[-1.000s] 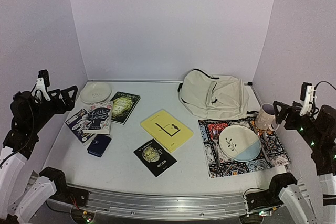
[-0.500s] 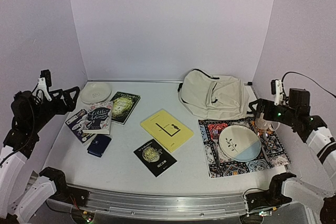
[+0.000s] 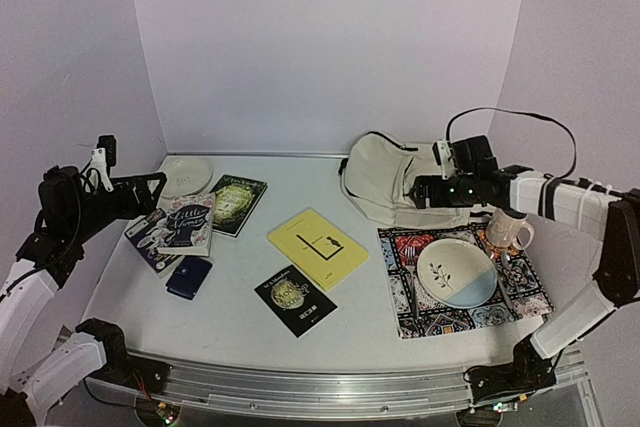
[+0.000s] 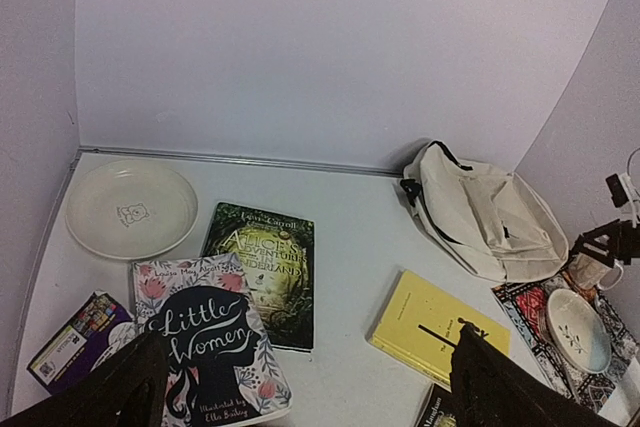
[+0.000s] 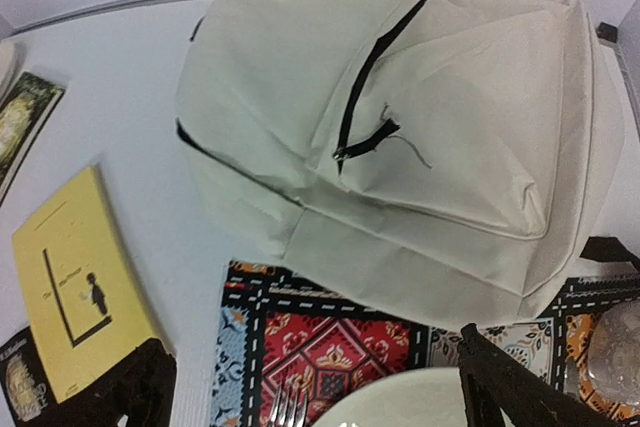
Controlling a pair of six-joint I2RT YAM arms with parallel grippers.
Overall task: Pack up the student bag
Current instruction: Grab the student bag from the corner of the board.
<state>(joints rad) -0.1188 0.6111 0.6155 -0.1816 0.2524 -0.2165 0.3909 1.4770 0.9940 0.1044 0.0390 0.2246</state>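
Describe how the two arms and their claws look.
Both arms have white tube sections and black joints. The left claw is black, with a small white bracket above it on the left arm. The right claw is black too, with green lights behind it and a black cable looping over the right arm.

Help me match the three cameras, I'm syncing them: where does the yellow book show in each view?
Top external: the yellow book lies mid-table, left of the patterned mat.
Left wrist: the book is lower right of centre, near the bottom.
Right wrist: the book is at lower left.
Shared landmark: the student bag, up and right of the book in all three.
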